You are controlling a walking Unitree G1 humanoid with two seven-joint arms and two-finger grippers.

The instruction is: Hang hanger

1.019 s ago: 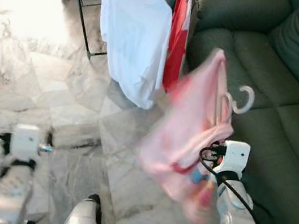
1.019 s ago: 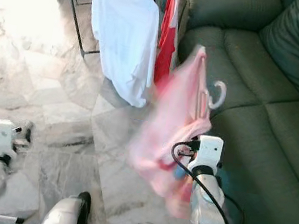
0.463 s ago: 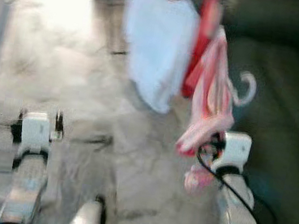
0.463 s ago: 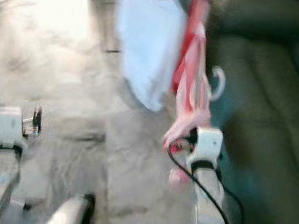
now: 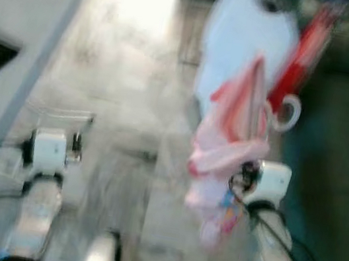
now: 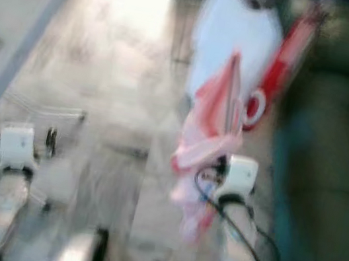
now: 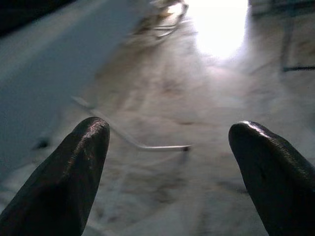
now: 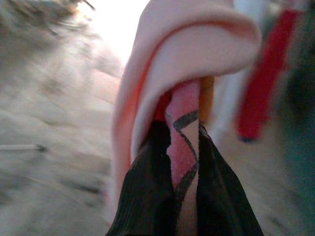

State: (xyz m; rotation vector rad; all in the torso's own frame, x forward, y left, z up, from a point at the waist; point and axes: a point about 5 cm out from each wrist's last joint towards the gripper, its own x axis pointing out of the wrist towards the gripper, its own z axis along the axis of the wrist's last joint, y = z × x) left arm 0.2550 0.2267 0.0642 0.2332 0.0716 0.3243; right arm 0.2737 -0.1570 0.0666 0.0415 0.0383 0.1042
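Image quality: both head views are heavily blurred; outlines are soft and fine detail cannot be read.

Right gripper (image 8: 179,147): clamped shut on the pink garment and the hanger it hangs from. In the right wrist view the two black fingers (image 8: 147,196) press together around a fold of pink cloth, with a thin orange-toned strip between them.

Right arm: raised in front of the robot on its right side, with a white wrist housing (image 5: 272,181) and black cabling just below the garment.

Hanger (image 5: 284,113): held up above the right wrist. Its pale hook curls toward the robot's right, at the upper edge of the pink garment.

Pink garment (image 5: 230,140): draped on the hanger and bunched downward over the right wrist; a small multicoloured patch shows near its lower end.

White garment (image 5: 246,42): hangs beyond the pink garment, further from the robot.

Red garment (image 5: 304,55): hangs just beside the white garment, on the robot's right of it.

Sofa (image 5: 343,165): dark green, along the robot's right side, near the right arm.

Left gripper (image 7: 170,162): fingers spread wide apart, nothing between them. It points forward, nearly level.

Left arm: held low on the robot's left side, well apart from the hanger.

Floor (image 5: 120,94): pale marbled tile with a bright glare patch far ahead.

Thin metal rod (image 7: 142,145): lies on the floor ahead of the left gripper.
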